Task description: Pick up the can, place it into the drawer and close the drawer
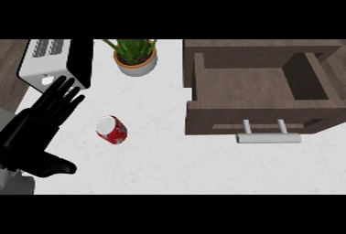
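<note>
A red can (111,129) with a silver top stands upright on the white counter (162,160), left of centre. At the right a dark wooden drawer (202,87) stands pulled out, its inside bare, with a grey bar handle (268,138) on its front. My left hand (34,130) is open at the left edge, fingers straight and pointing up, a short way left of the can and not touching it. My right hand does not show.
A white and black toaster (57,61) stands at the back left, just beyond my left hand's fingertips. A green plant in a pale pot (136,57) sits at the back, between the toaster and the drawer.
</note>
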Robot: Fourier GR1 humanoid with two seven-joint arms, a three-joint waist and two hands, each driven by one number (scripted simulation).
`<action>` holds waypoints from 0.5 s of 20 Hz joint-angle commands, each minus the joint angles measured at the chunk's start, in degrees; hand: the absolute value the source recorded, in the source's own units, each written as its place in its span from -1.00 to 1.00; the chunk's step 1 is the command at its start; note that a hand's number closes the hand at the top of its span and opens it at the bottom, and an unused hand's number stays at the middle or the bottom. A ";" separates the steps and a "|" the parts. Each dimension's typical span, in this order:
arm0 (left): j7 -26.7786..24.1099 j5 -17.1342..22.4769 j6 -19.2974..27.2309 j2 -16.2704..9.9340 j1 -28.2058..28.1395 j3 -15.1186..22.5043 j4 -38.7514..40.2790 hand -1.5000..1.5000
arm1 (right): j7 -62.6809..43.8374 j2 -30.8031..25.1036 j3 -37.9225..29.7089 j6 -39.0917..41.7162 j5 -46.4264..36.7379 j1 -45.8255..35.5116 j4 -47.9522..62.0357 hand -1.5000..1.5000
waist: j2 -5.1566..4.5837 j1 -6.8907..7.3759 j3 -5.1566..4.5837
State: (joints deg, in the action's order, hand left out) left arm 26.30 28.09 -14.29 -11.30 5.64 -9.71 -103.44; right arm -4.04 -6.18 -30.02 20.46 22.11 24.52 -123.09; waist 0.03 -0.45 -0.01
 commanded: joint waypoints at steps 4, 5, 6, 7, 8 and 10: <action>-9.37 -7.64 -2.61 3.38 -3.16 3.28 6.78 -1.00 | -0.17 0.22 -3.93 3.63 2.34 0.03 1.10 -1.00 | 0.00 0.17 0.00; -9.91 -8.24 -3.00 2.15 -2.72 2.20 8.51 -1.00 | -2.59 -0.53 -5.86 3.53 6.34 1.13 -1.06 -1.00 | 0.01 0.06 0.00; -12.53 -7.80 -4.11 1.89 -1.84 0.76 11.47 -1.00 | -2.77 -1.97 -5.92 2.84 4.82 -2.05 1.83 -1.00 | -0.03 0.18 0.00; -10.79 -11.20 0.48 4.40 2.53 3.95 12.12 -1.00 | -1.14 1.89 -3.78 3.89 1.73 0.10 -0.03 -1.00 | -0.03 -0.02 0.01; -15.03 -11.73 -1.45 5.24 -0.94 3.93 13.36 -1.00 | -2.95 -2.69 -6.02 3.69 4.63 -3.40 3.15 -1.00 | -0.04 0.18 0.00; -17.73 -10.96 -4.80 2.13 -0.99 0.90 18.51 -1.00 | 0.66 0.75 -3.81 4.86 -1.12 -2.62 3.40 -1.00 | -0.08 0.16 -0.01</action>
State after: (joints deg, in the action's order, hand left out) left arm 14.59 19.05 -16.40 -8.34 5.01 -7.45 -91.91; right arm -4.90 -5.95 -34.02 24.16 23.59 23.33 -121.71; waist 0.00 -0.34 -0.01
